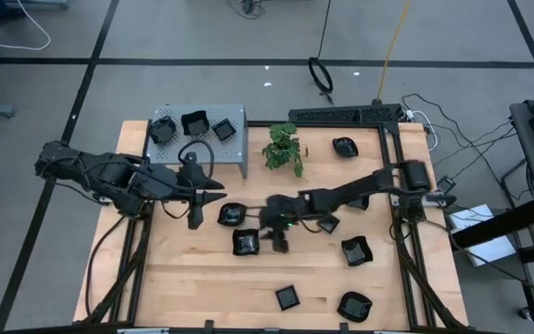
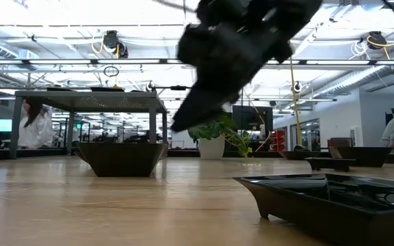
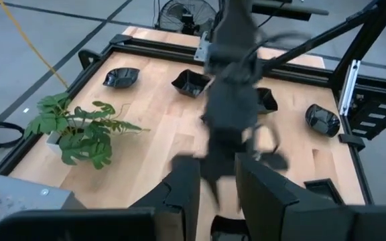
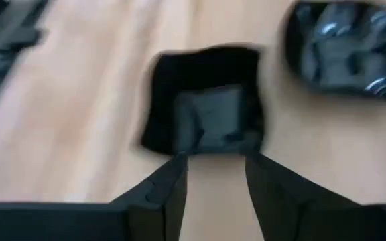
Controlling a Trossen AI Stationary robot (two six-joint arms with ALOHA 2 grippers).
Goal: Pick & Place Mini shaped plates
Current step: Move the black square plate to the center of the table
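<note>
- Wooden table (image 1: 184, 278) is carrying the whole layout, with eight or so mini shaped plates lying loose across its middle and right.
- Grey perforated shelf (image 1: 233, 148) at the far left is holding three plates (image 1: 196, 124) on top, so by appearance a small share of the job is done and most is remaining.
- Left gripper (image 1: 193, 211) is hovering just near of the shelf; its fingers (image 3: 183, 191) are standing parted with nothing between them.
- Right gripper (image 1: 277, 234) is hanging mid-table, its fingers (image 4: 169, 187) spreading and pinching nothing.
- Green potted plant (image 1: 284, 148) is standing just right of the shelf.
- Square plate (image 4: 203, 100) is lying flat on the wood just beyond the right fingertips; the small square one near the front middle of the table is apparently the next plate to be picked.
</note>
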